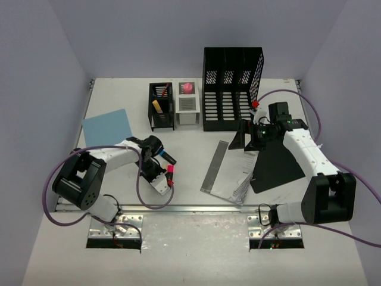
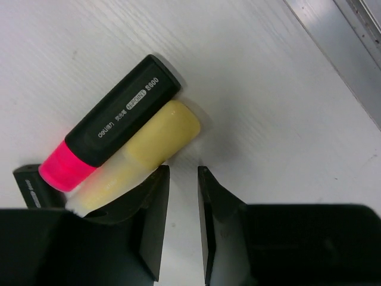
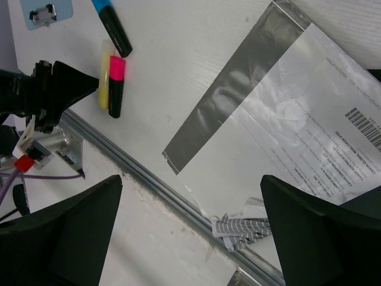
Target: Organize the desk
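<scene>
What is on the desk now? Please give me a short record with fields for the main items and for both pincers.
desk: white, with loose items
left pincer: narrow gap, nothing between, next to the yellow highlighter
pink highlighter: lying against the yellow one
right pincer: wide open, empty
grey mail bag: lying flat on the desk
back row: pen holder, file rack

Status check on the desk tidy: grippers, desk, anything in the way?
Left gripper barely open, nothing between jaws, yellow highlighter beside one finger. Right gripper wide open, empty, above grey mailer. Desk untidy: pink highlighter, mailer, blue pad loose.
</scene>
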Tool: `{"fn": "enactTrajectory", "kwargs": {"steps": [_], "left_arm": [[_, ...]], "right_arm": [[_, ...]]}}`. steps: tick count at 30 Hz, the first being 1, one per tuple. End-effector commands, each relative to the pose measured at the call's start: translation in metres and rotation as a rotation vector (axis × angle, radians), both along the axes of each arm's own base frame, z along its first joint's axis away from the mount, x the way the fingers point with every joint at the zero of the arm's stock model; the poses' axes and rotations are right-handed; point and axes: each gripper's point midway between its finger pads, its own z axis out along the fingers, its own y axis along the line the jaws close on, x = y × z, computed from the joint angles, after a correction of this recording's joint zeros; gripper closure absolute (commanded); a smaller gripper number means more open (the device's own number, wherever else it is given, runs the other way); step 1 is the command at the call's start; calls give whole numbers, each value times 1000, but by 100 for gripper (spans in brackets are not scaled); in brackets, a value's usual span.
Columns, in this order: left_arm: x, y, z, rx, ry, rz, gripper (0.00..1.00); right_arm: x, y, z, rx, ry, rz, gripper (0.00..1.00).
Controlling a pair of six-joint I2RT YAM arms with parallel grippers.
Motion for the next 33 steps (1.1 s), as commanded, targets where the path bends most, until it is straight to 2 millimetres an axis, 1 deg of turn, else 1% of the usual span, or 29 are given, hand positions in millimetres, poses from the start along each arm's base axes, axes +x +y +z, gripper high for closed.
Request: {"fn": "enactTrajectory", "kwargs": {"steps": [1, 3, 5, 6, 7, 8, 9, 10, 11, 12, 15, 17, 19, 20, 21, 22, 23, 24, 26, 27, 28, 29, 31, 33], "left_arm": [[2, -30, 7, -84, 10, -35, 76], [2, -43, 10, -108, 18, -51, 76], [3, -52, 8, -124, 31, -40, 75], [3, -61, 10, -143, 33, -47, 75], [4, -67, 7, -148, 40, -32, 75], [9, -73, 9, -160, 34, -21, 74], [7, -79, 5, -164, 53, -16, 74], [15, -87, 7, -177, 43, 6, 74], [17, -92, 8, -189, 51, 18, 74], [21, -96, 4, -194, 61, 40, 74], [35, -107, 6, -223, 42, 63, 74], [38, -112, 11, -242, 35, 60, 74], [33, -111, 18, -239, 62, 59, 74], [33, -113, 28, -253, 56, 55, 74], [29, -112, 32, -248, 65, 55, 74], [30, -112, 38, -256, 56, 58, 74], [30, -113, 49, -275, 39, 64, 74], [31, -114, 55, -285, 33, 70, 73], [36, -120, 71, -308, 14, 89, 73], [37, -122, 73, -302, 28, 125, 73], [43, -126, 78, -303, 18, 136, 72], [45, -126, 73, -277, 23, 145, 72], [53, -131, 74, -264, 21, 178, 71], [57, -133, 67, -237, 27, 203, 70]], "right_arm": [[8, 1, 8, 5, -44, 8, 1], [8, 1, 8, 4, -46, 7, 1], [8, 1, 8, 1, -45, 7, 1], [8, 0, 7, -2, -46, 5, 1], [7, 0, 7, -3, -44, 6, 1], [8, 0, 7, -3, -45, 6, 1], [7, 0, 6, -3, -44, 6, 1], [7, 0, 6, -6, -43, 7, 1], [7, 0, 5, -7, -43, 5, 1], [7, -1, 6, -9, -46, 5, 1], [6, -2, 5, -15, -50, 8, 1], [6, -2, 5, -18, -50, 9, 1], [5, -2, 6, -21, -53, 13, 1], [4, -2, 6, -20, -55, 14, 1], [4, -3, 6, -22, -56, 15, 1], [4, -2, 6, -21, -58, 15, 1], [3, -2, 6, -19, -57, 15, 1], [3, -2, 4, -17, -54, 15, 1], [3, -1, 4, -8, -49, 16, 1], [3, 0, 4, -3, -50, 13, 1], [4, 1, 4, 2, -45, 11, 1], [4, 2, 4, 9, -40, 13, 1], [6, 3, 7, 16, -42, 11, 1], [6, 3, 8, 14, -46, 11, 1]]}}
